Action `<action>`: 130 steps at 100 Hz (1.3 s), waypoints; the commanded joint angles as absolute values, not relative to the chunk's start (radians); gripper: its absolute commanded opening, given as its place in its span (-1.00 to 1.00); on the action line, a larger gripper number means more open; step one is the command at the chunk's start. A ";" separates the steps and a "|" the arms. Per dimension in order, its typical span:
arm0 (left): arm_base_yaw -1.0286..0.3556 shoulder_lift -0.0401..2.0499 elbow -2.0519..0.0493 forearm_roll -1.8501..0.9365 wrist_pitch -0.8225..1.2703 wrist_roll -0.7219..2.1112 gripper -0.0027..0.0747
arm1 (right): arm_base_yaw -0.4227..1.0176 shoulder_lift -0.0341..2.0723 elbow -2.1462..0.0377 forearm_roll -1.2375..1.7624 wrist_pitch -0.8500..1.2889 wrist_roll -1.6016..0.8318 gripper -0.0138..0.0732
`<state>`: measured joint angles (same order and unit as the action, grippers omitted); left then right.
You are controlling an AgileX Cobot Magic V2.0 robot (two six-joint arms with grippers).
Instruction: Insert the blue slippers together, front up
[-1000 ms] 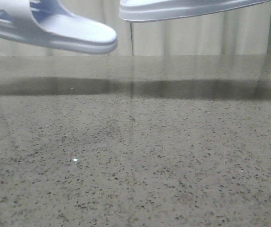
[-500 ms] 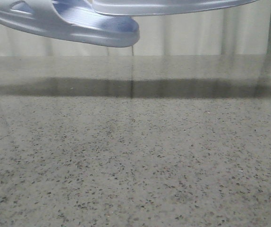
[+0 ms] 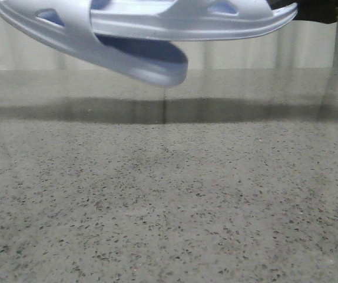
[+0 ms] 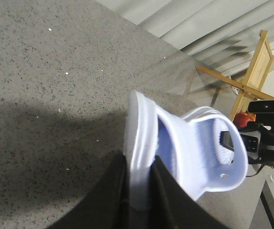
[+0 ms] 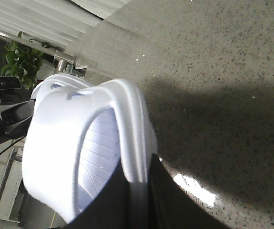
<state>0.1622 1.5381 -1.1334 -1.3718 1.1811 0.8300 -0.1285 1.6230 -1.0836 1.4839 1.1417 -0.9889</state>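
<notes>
Two pale lavender-blue slippers hang in the air over the table, overlapping at the top of the front view. The left slipper (image 3: 128,59) tilts with its far end down to the right. The right slipper (image 3: 216,23) lies nearly level, and its left end reaches into the left one's strap (image 3: 69,20). My left gripper (image 4: 139,160) is shut on the sole edge of the left slipper (image 4: 142,124). My right gripper (image 5: 137,167) is shut on the sole edge of the right slipper (image 5: 70,138). Only a dark part of the right arm (image 3: 319,9) shows in the front view.
The speckled grey table (image 3: 169,194) stretches under both slippers. Pale curtains (image 3: 245,53) hang behind its far edge. A wooden rack (image 4: 256,62) and a green plant (image 5: 20,67) stand beyond the table.
The left slipper has moved right and tipped its far end down. The right slipper has moved left and down, and its end now overlaps the left slipper's strap.
</notes>
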 commanded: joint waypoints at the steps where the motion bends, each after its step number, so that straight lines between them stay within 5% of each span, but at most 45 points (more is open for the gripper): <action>1: 0.134 1.495 -1.158 -1.478 1.267 0.816 -0.89 | -0.086 1.608 -1.118 1.571 1.181 -1.019 -0.93; 110: 0.094 1.503 -1.158 -1.455 1.267 0.808 -0.89 | 0.173 1.735 -1.263 1.565 1.134 -1.036 -0.93; 130: 0.096 1.503 -1.158 -1.417 1.262 0.808 -0.89 | 0.129 1.735 -1.263 1.495 1.214 -1.036 -0.64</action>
<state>0.1306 1.5381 -1.1334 -1.3571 1.0613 0.8149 0.1182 1.7866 -1.2236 1.4425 0.9434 -1.0133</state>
